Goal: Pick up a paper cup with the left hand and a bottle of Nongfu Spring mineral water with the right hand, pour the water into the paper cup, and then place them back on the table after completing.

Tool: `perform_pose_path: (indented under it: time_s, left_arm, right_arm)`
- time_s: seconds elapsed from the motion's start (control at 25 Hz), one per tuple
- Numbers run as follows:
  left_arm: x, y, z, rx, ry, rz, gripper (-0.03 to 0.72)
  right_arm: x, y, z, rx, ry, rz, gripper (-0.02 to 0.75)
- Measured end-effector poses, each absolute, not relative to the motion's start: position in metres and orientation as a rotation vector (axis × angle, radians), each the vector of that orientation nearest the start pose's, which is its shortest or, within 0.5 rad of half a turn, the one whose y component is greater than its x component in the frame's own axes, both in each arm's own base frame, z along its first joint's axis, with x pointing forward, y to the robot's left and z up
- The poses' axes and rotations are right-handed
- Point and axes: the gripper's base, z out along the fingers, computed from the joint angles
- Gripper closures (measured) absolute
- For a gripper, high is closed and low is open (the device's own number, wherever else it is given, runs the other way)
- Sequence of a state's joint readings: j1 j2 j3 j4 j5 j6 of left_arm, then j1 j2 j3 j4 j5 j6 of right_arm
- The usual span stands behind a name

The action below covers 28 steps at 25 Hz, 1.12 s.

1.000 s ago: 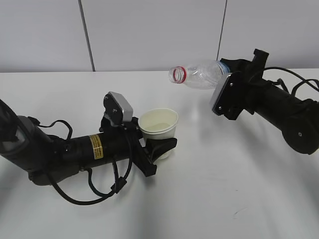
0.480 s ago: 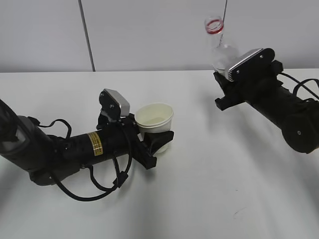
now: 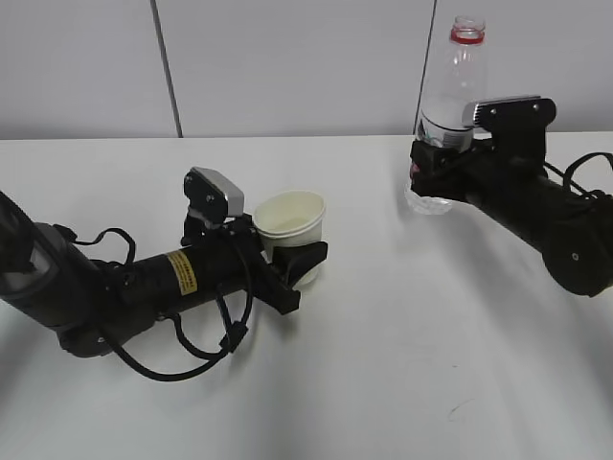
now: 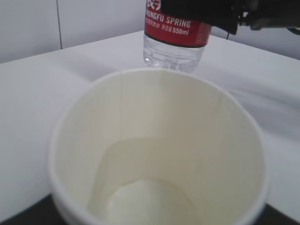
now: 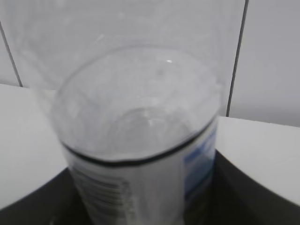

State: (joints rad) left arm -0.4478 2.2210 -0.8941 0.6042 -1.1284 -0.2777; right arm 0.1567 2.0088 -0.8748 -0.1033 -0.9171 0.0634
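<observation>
My left hand's gripper [image 3: 302, 261] is shut on the white paper cup [image 3: 287, 218], held slightly tilted just over the table [image 3: 383, 364]. In the left wrist view the cup [image 4: 159, 117] fills the frame, with a little clear water [image 4: 150, 201] at its bottom. My right hand's gripper [image 3: 436, 163] is shut on the clear, uncapped Nongfu Spring bottle [image 3: 450, 105], which stands upright with its base at or just above the table. The red label shows in the left wrist view [image 4: 176, 21]. The bottle [image 5: 140, 140] fills the right wrist view between dark fingers [image 5: 248, 197].
A small dark scuff mark [image 3: 458, 407] lies on the white tabletop at the front right. A grey panelled wall [image 3: 287, 67] runs behind the table's far edge. Black cables [image 3: 172, 369] loop under the left arm.
The bottle has swung from lying on its side, mouth towards the cup, to upright, and has moved right and down. The left arm has drawn the cup slightly left.
</observation>
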Motion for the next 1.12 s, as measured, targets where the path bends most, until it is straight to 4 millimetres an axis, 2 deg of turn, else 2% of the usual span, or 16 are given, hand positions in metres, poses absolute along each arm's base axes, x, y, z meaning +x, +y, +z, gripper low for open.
perform_pose_path:
  time_s: [0.32,0.76,1.12]
  left_arm:
    - [0.327,-0.204,0.08,0.72,1.64,-0.762,0.3]
    - [0.333,-0.2,0.08,0.688,1.646,-0.679,0.3]
    - [0.344,-0.184,0.077,0.608,1.689,-0.561,0.3]
  right_arm:
    - [0.38,0.069,0.136,-0.132,1.78,0.256,0.32]
    - [0.379,0.069,0.135,-0.132,1.788,0.261,0.32]
    - [0.379,0.069,0.135,-0.134,1.788,0.261,0.32]
